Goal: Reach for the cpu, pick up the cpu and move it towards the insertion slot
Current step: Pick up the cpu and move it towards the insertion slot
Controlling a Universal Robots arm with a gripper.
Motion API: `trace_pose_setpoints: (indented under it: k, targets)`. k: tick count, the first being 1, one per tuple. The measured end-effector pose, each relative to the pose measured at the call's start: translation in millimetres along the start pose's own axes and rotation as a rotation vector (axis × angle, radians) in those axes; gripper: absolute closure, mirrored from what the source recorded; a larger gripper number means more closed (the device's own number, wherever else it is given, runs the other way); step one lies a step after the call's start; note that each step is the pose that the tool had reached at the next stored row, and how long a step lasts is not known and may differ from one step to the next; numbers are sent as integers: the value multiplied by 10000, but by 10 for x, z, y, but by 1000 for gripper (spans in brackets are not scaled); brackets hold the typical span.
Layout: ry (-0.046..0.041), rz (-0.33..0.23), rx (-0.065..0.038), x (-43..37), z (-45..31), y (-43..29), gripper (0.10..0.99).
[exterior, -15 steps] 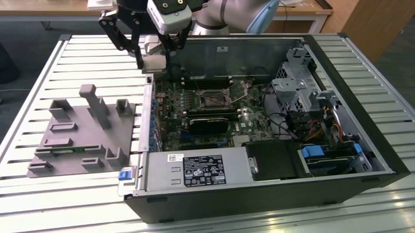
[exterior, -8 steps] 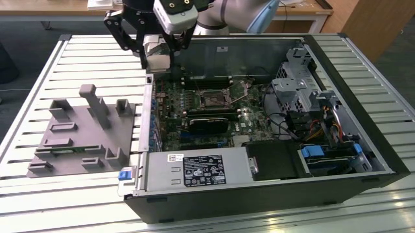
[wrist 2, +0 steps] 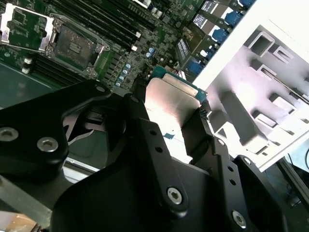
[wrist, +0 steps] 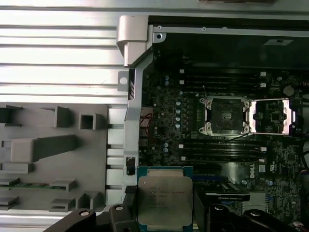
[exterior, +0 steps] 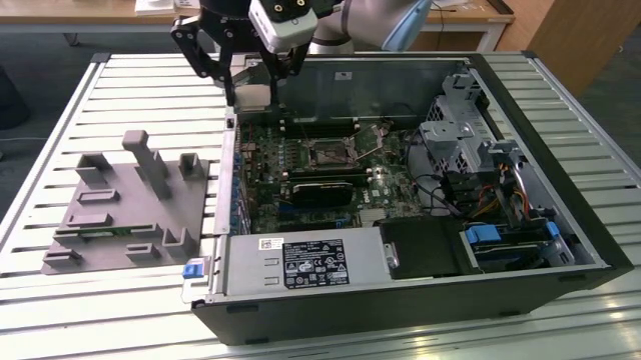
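We see gripper [wrist: 161, 212] clamped on cpu [wrist: 165, 199], held above motherboard [wrist: 164, 116] near case edge — insertion slot [wrist: 226, 115] well apart. Risk we judge: thin edge grip — chip slips, lands on board or case edge.

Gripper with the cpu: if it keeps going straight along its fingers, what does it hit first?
Probably the green circuit board near the case's edge, short of the insertion slot; the gripper holds the cpu. Depth is unclear.

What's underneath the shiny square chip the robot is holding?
Below the flat silvery square cpu, gripped between the black fingers, lie the green circuit board and the case's metal edge. The board directly beneath is covered by the chip.
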State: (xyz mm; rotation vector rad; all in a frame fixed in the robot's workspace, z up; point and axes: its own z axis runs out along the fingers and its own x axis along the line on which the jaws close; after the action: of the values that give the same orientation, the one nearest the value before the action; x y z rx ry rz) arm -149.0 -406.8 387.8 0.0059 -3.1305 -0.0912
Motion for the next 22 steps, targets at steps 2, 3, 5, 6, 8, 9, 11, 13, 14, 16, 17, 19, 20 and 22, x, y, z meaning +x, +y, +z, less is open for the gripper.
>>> trace_pose_setpoints:
  k: [2, 3, 5, 6, 8, 9, 11, 13, 14, 16, 17, 19, 20, 22]
  targets:
    - [0, 0, 0, -27, 0, 0, 545]
    - [0, 0, 0, -39, 0, 0, 545]
    - [0, 0, 0, -63, -1, 0, 545]
    - [0, 0, 0, -76, -1, 0, 545]
    - [0, 0, 0, -101, -1, 0, 545]
    - [0, 0, 0, -114, -1, 0, 545]
    - [-1, 0, 0, -138, -1, -1, 545]
    - [0, 0, 0, -163, -1, -1, 545]
    - [0, 0, 0, -175, -2, -1, 545]
    - [0, 1, 0, -199, -2, 0, 545]
    - [0, 0, 0, -215, -2, 1, 545]
    - [0, 0, 0, -239, -2, 11, 545]
    - [-1, 0, -1, -250, -1, 19, 545]
    - [0, 1, 0, -271, 0, 44, 545]
